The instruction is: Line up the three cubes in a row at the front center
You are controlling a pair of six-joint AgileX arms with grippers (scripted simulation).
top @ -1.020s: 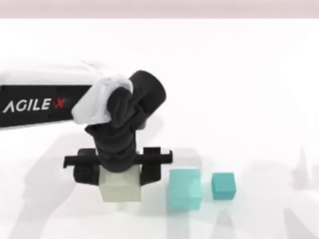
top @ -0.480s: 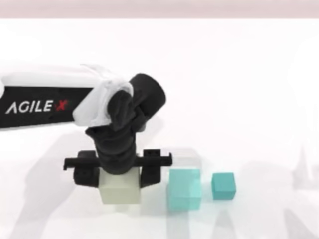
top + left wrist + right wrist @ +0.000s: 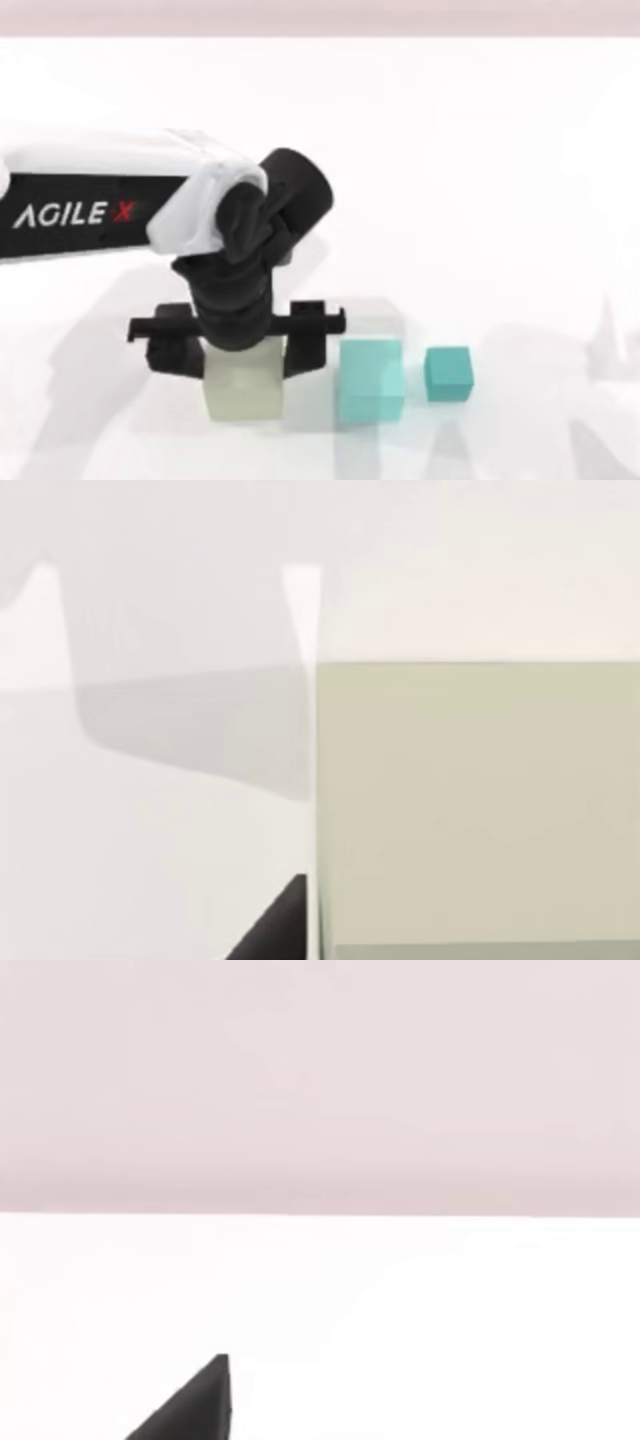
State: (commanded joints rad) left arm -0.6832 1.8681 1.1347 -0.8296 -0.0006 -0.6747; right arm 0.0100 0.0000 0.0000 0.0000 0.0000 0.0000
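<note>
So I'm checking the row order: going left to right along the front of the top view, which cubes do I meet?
Beige cube, with the left gripper over it → cyan cube → teal cube.

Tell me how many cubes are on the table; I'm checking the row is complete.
3, in a row near the table's front edge: the large beige-green cube between the left gripper's fingers, the light cyan cube to its right, and the small teal cube farthest right. None seems hidden.
</note>
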